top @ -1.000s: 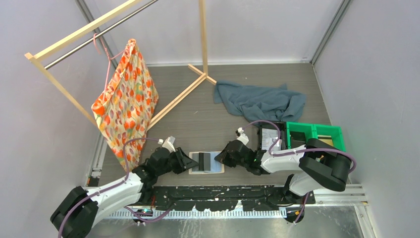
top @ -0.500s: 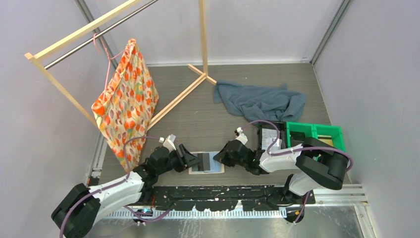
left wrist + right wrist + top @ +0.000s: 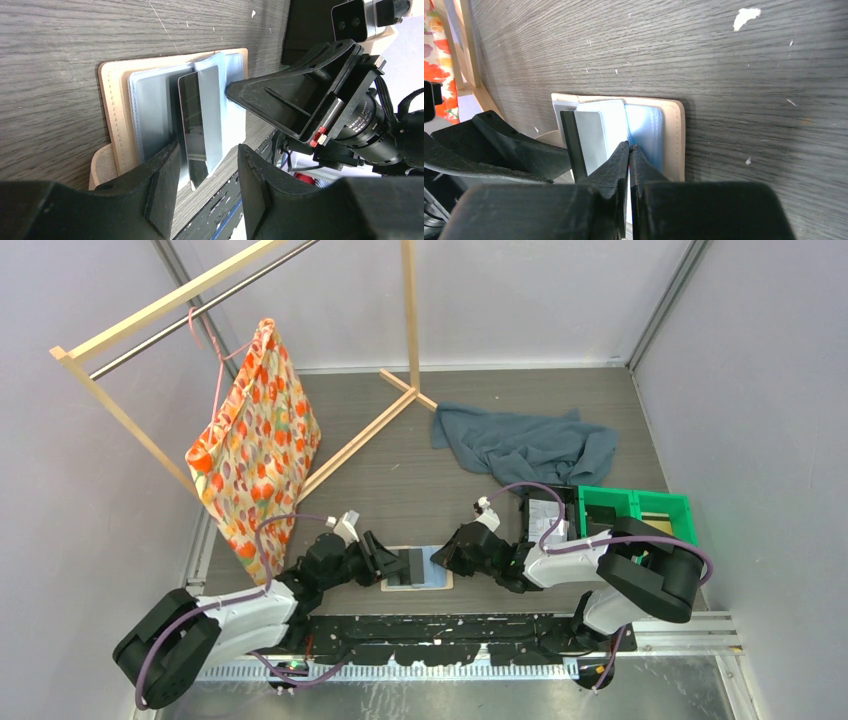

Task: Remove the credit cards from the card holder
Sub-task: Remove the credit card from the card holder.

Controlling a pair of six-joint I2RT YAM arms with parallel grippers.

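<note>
One credit card (image 3: pixel 200 117): sticking out of open card holder (image 3: pixel 106 100) on tabletop (image 3: pixel 60 40)
Left pincer (image 3: pixel 205 150): released, straddling card
Right pincer (image 3: pixel 629 146): clenched, tip on holder

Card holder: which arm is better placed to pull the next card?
Left: the left gripper, open, straddles the protruding credit card. The right gripper is shut, tips on the card holder's pockets.

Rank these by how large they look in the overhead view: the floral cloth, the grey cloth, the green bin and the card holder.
1. floral cloth, though it hangs nearer the camera, so first place is unsure
2. grey cloth
3. green bin, partly hidden
4. card holder
</note>
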